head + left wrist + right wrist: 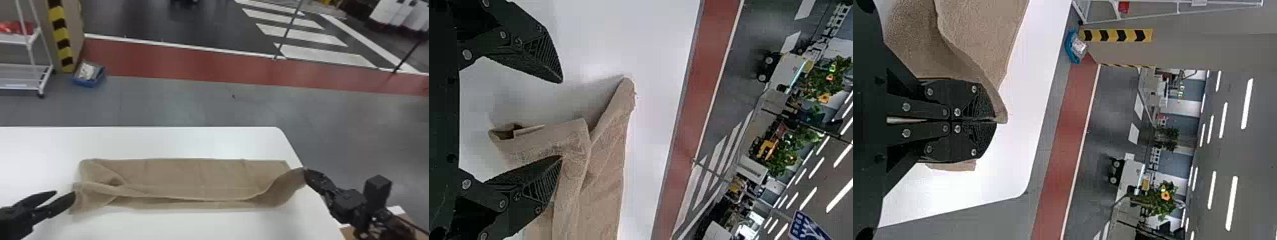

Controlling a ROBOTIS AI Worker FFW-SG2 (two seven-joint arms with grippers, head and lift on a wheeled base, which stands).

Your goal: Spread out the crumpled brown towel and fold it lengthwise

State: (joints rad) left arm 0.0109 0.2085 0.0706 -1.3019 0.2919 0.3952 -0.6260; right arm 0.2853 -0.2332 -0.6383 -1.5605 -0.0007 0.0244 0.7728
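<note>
Towel [191, 177] is lying as a long, creased brown strip on the desk [178, 140], its left end bunching into loose folds. The right end effector [305, 171] is pinching its raised right corner; the left end effector [65, 192] is gaping wide by the bunched end.

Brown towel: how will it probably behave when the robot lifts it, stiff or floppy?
The brown towel will probably be floppy: its near edge sags in a curve from the right gripper. It seems unlikely to roll, as most lies flat on the table. Loose folds at its left end may shift.
</note>
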